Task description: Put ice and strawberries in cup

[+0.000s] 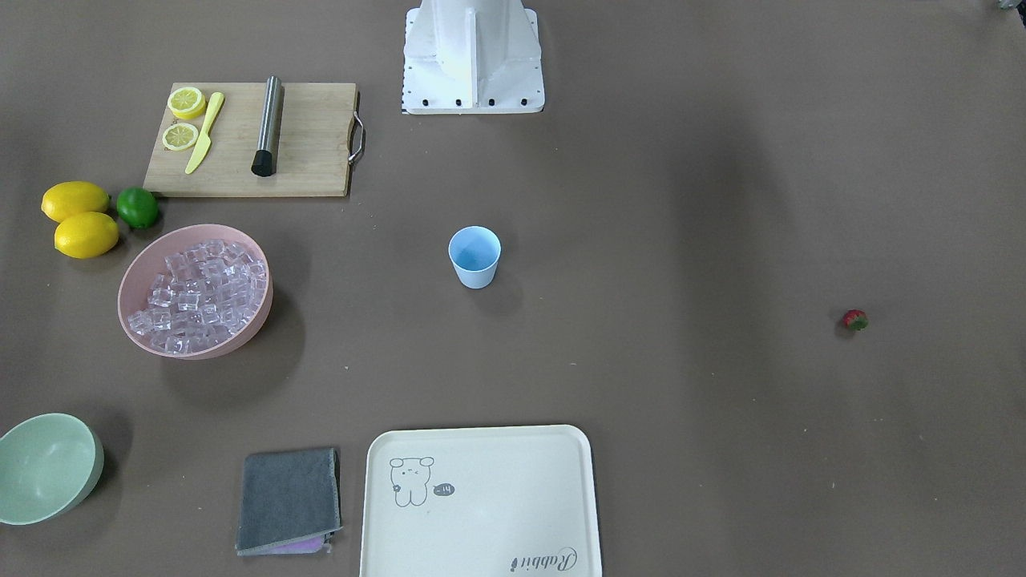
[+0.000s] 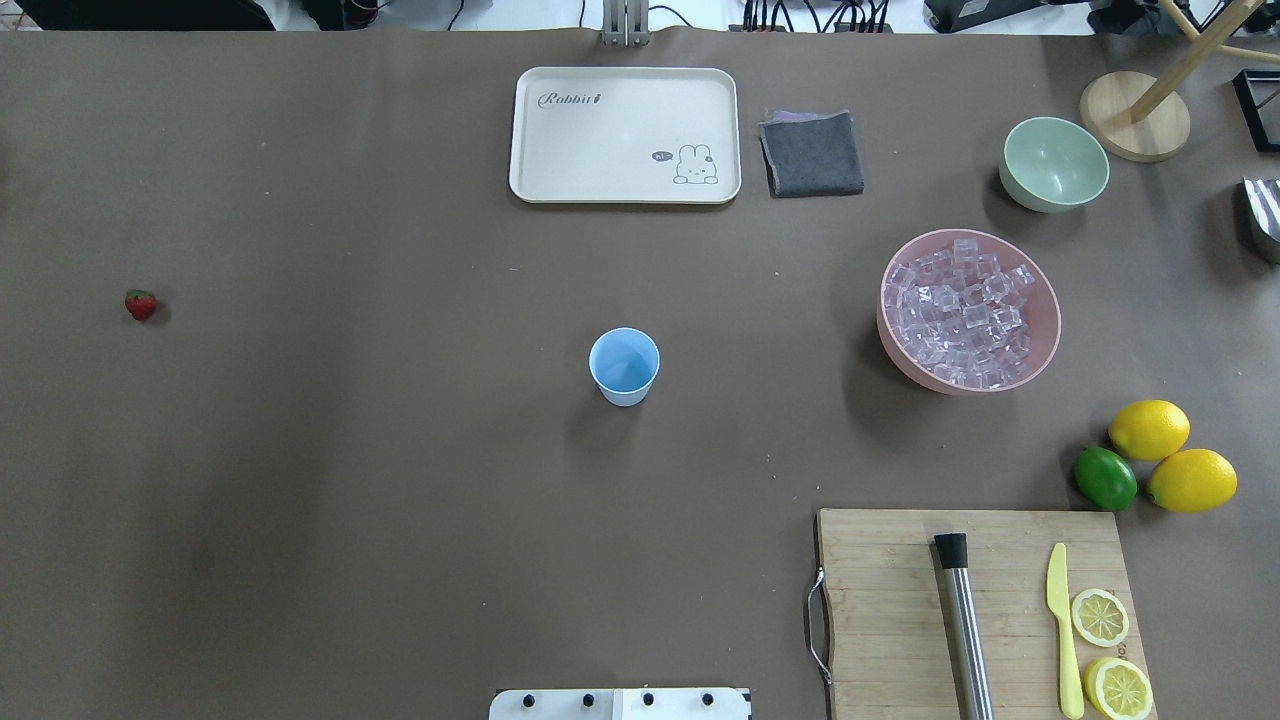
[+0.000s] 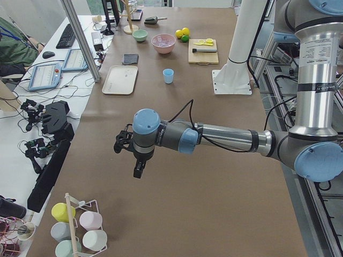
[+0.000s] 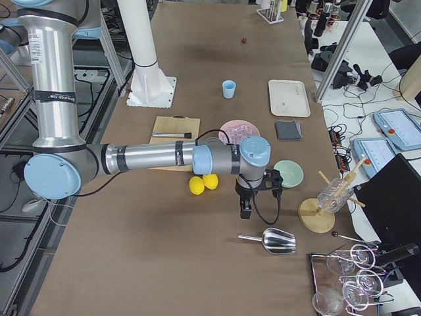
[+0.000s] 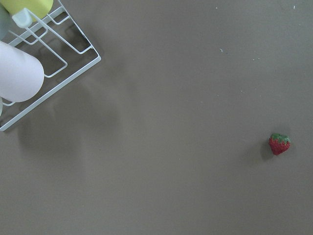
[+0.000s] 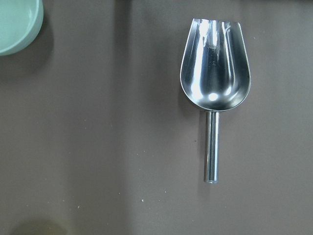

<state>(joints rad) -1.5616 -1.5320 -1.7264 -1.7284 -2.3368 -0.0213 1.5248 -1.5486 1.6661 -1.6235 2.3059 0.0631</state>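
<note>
The light-blue cup (image 2: 624, 366) stands upright and empty at the table's middle. Clear ice cubes (image 2: 965, 315) fill the pink bowl (image 2: 900, 350) to the cup's right in the overhead view. One small red strawberry (image 2: 140, 304) lies alone far to the left; the left wrist view shows the strawberry (image 5: 279, 144) at its right side. The left gripper (image 3: 138, 170) hangs above bare table beyond that end, and I cannot tell if it is open or shut. The right gripper (image 4: 245, 209) hovers past the green bowl, over a metal scoop (image 6: 215, 83); its state cannot be told either.
A cutting board (image 2: 880, 610) carries a muddler, a yellow knife and lemon halves. Two lemons (image 2: 1150, 430) and a lime (image 2: 1105, 478) lie beside it. A cream tray (image 2: 625, 135), grey cloth (image 2: 812, 152) and green bowl (image 2: 1054, 163) line the far edge. A cup rack (image 5: 29, 73) stands near the left gripper.
</note>
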